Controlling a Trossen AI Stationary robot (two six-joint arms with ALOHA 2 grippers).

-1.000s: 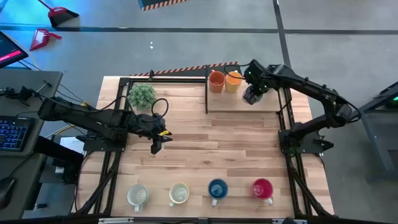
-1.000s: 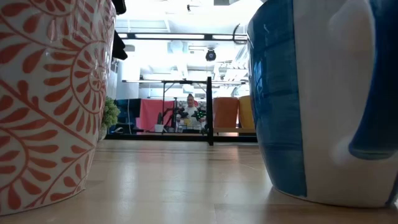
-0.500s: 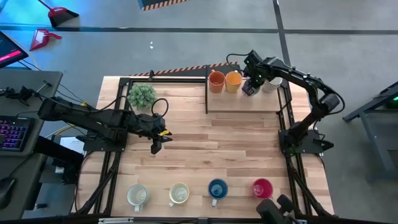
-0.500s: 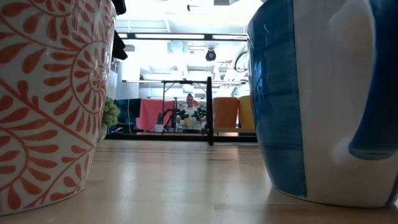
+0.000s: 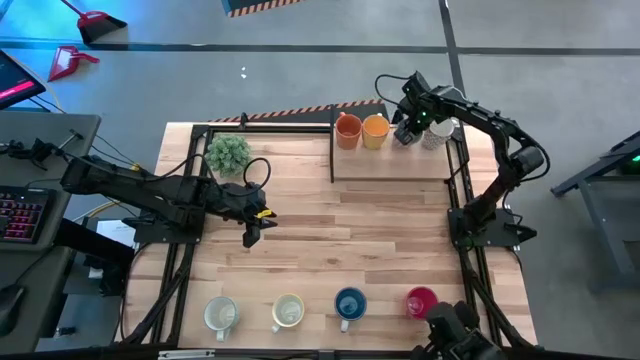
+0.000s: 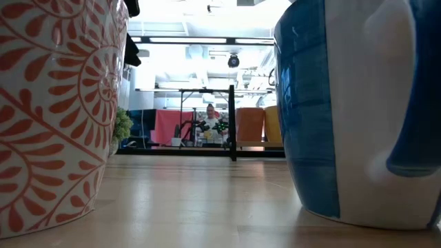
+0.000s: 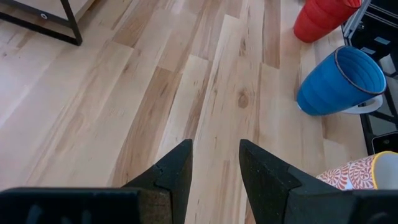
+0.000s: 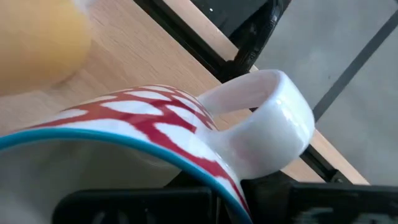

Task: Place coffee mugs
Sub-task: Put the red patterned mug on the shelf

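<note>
The right gripper [image 5: 408, 133] has its fingers clamped tight on the rim of a patterned mug [image 8: 155, 118], red-and-white with a blue lip and a white handle, as the right wrist view shows from very close; in the high view this mug [image 5: 434, 133] sits at the far right corner of the wooden surface [image 5: 340, 240], on the raised platform [image 5: 390, 165] just beside the two orange mugs [image 5: 361, 130] already lined up there (whether its base is touching down or hanging just above the boards I cannot tell). The left gripper [image 7: 214, 165] waits over the left-middle of the surface near the small green plant [image 5: 228, 152], its fingers parted with only bare wood between them and nothing held. Moving outward to the near edge, a row of mugs has not yet been carried over: a white mug [image 5: 220, 313], a cream mug [image 5: 288, 311], a blue mug [image 5: 349, 305] and a red-pink mug [image 5: 422, 302]. The left wrist view catches the blue and red ones, plus the edge of another orange-patterned mug [image 7: 360, 177], which also looms large in the low view. So, judging by how things lie, the job looks under halfway: two mugs placed, a third being set beside them and not yet released, and at least four waiting at the near edge. Space on the platform beside the orange pair seems enough for one more at most.
</note>
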